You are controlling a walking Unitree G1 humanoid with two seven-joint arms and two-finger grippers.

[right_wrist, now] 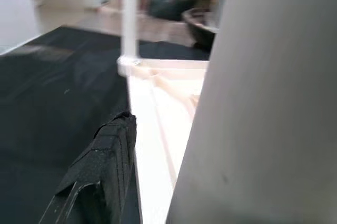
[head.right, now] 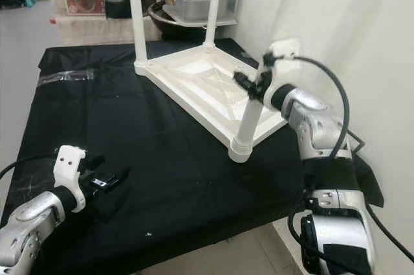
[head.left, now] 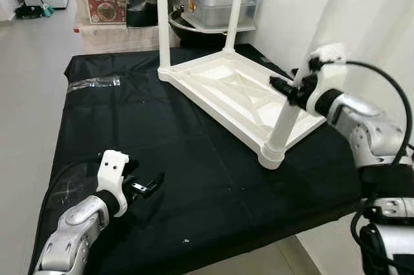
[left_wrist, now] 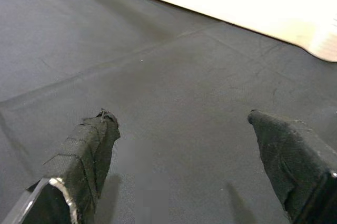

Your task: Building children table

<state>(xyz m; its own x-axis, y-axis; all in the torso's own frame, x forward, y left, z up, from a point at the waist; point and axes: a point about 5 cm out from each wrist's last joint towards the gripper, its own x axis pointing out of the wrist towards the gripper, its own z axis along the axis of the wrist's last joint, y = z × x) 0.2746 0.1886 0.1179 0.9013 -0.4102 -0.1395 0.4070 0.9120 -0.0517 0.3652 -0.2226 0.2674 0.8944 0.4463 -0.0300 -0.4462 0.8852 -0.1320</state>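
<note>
Three legs up on our flipped tabletop (head.left: 226, 90); right gripper (head.left: 292, 87) is open at the tilted leg (head.left: 284, 123) right of centre, could cross-seat and pop; left gripper (head.left: 145, 186) open, empty, lower left.

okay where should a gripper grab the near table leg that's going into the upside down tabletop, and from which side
Grip the near leg on its smooth round shaft, above the ribbed collar at the tabletop corner. Come from the robot's right, the open table edge, where the right gripper is already open at it; the shaft is slim enough for the fingers to span.
</note>
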